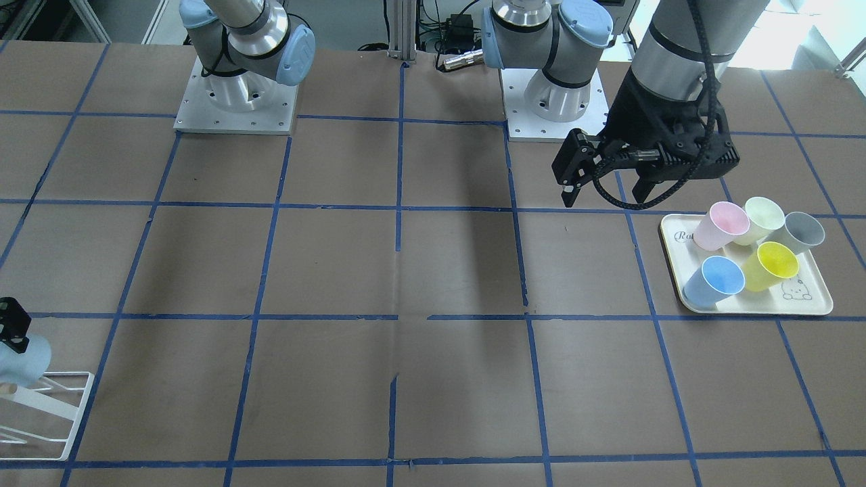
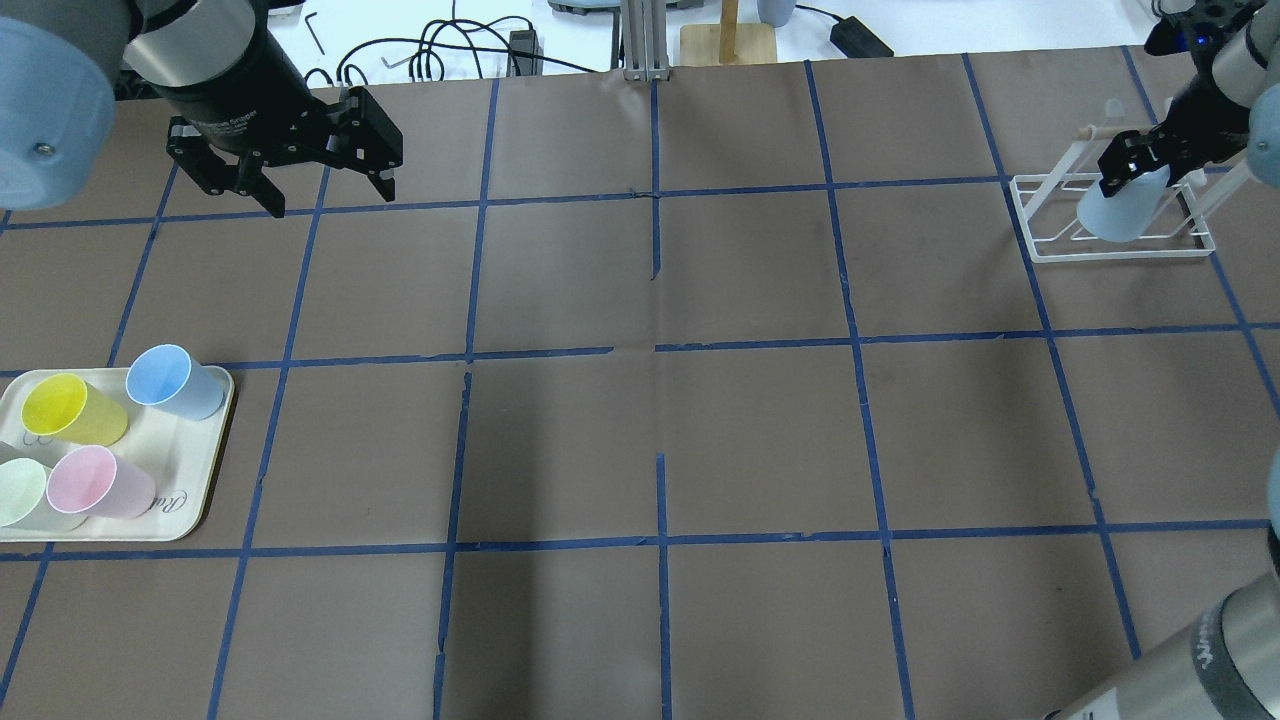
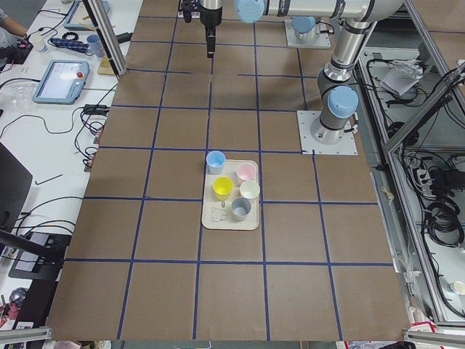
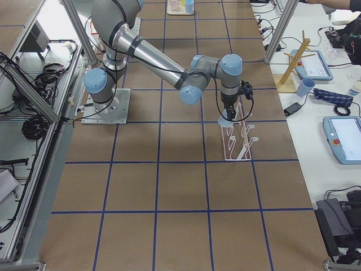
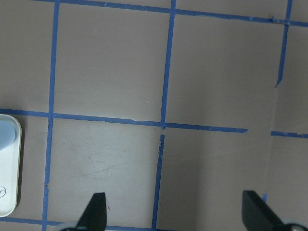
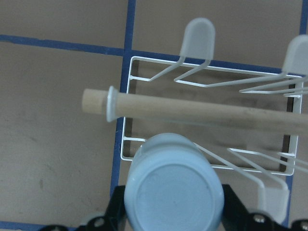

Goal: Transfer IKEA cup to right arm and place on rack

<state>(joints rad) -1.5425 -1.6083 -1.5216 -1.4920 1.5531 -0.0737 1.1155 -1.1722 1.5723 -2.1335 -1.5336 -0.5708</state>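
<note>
Right tool (image 2: 1148, 168) clamps one IKEA cup (image 2: 1115, 212) over the rack (image 2: 1120, 254); left tool (image 2: 330, 195) spread wide; five cups (image 1: 722, 233) on tray (image 1: 805, 308) lettered "Ra…".

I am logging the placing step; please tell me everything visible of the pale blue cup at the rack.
The IKEA cup is small, tapered, handleless, pale icy blue, seemingly matte plastic. The right gripper clamps it at the sides, base towards the wrist camera, mouth towards the rack. It hangs over the rack's wires; contact cannot be told.
</note>
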